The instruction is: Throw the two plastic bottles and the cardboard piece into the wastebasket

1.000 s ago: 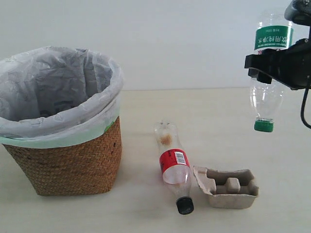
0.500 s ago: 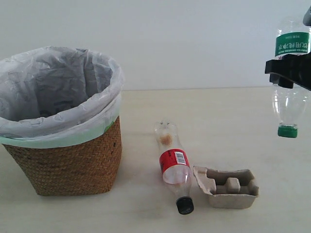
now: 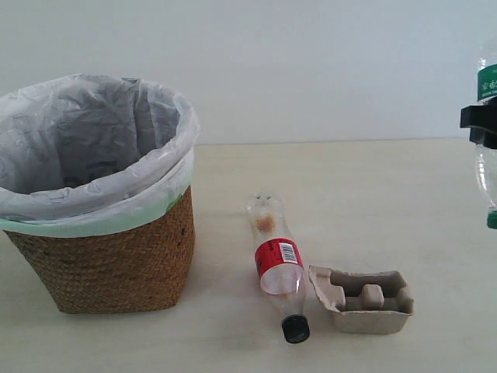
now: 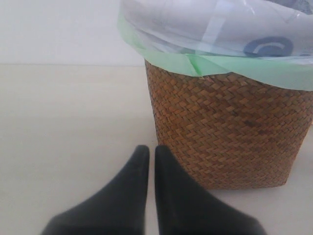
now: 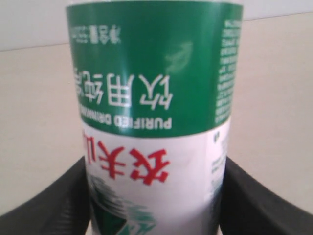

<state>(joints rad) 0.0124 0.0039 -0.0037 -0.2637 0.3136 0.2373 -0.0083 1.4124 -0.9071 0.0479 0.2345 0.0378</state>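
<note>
Two of your three pieces are not picked up yet: the clear plastic bottle with the red label and black cap [image 3: 276, 264] lies on its side on the pale tabletop [image 3: 373, 186], cap end just beside the grey-beige moulded pulp-cardboard tray [image 3: 363, 299]. Both sit to the right of the brown woven wicker wastebasket with the white bag liner [image 3: 109, 264].

Your right gripper [image 3: 481, 126] has the clear bottle with the green-and-white label [image 5: 154, 73], fingers [image 5: 54, 205] clamped on either side of the label band. It's held cap down, high above the table and well apart from the basket. It's being carried to the right, away from the basket.

The exterior view barely catches that bottle, since it's cut off at the frame edge. The right wrist view is what confirms the grip, with the label print upside down. Your left gripper [image 4: 147, 152] only shows in its own wrist view, fingers together and holding nothing, parked near the basket's wicker wall. No view shows the basket's bottom.
</note>
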